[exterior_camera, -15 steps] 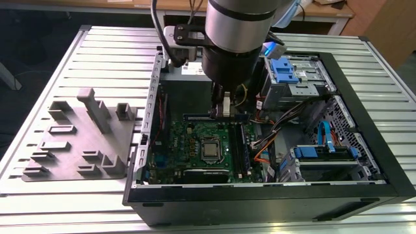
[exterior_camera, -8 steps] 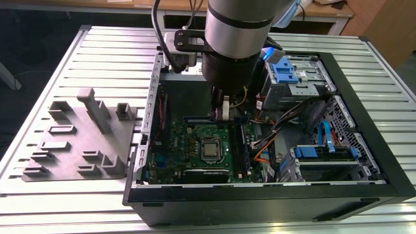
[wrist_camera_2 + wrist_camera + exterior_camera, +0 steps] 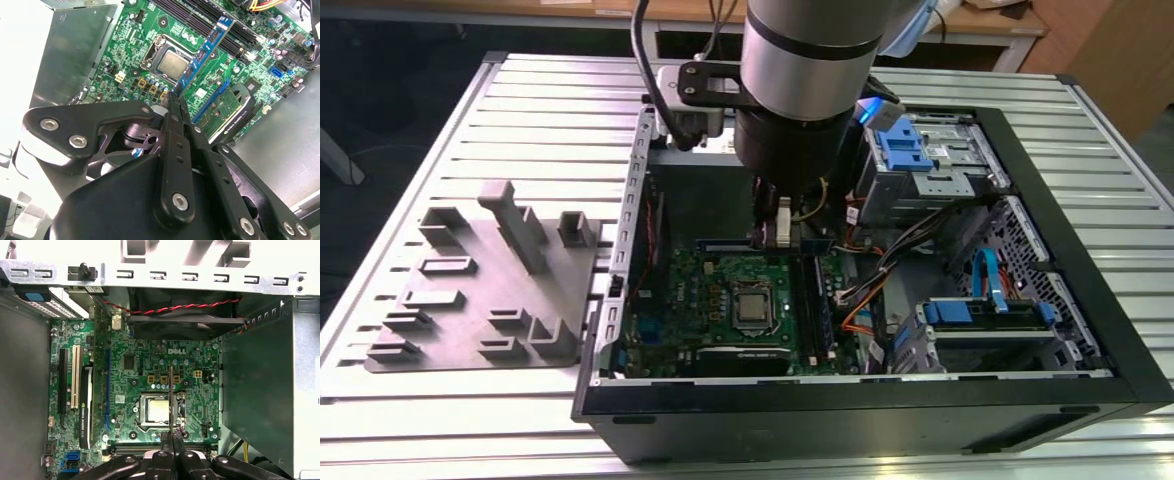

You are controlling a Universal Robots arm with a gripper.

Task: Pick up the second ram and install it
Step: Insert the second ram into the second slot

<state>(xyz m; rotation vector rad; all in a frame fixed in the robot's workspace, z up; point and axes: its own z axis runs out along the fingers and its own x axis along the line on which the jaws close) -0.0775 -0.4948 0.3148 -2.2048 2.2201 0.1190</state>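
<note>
My gripper (image 3: 781, 228) hangs inside the open computer case (image 3: 1067, 250), above the motherboard (image 3: 720, 300). Its fingers are shut on the second ram (image 3: 207, 47), a thin blue-edged stick that reaches out from the fingertips. In the first wrist view the ram (image 3: 171, 390) shows edge-on as a thin line over the processor socket (image 3: 156, 410). The dark memory slots (image 3: 145, 445) lie beside the socket, and the held stick runs crosswise to them. In the exterior view the ram (image 3: 720, 244) hangs level just under the gripper.
A grey fixture block (image 3: 494, 290) with raised holders lies on the slatted table at the exterior view's left. Inside the case are a graphics card (image 3: 86, 405), a fan (image 3: 185, 322) with a red-black wire, drive bays (image 3: 921, 150) and orange cables (image 3: 861, 300).
</note>
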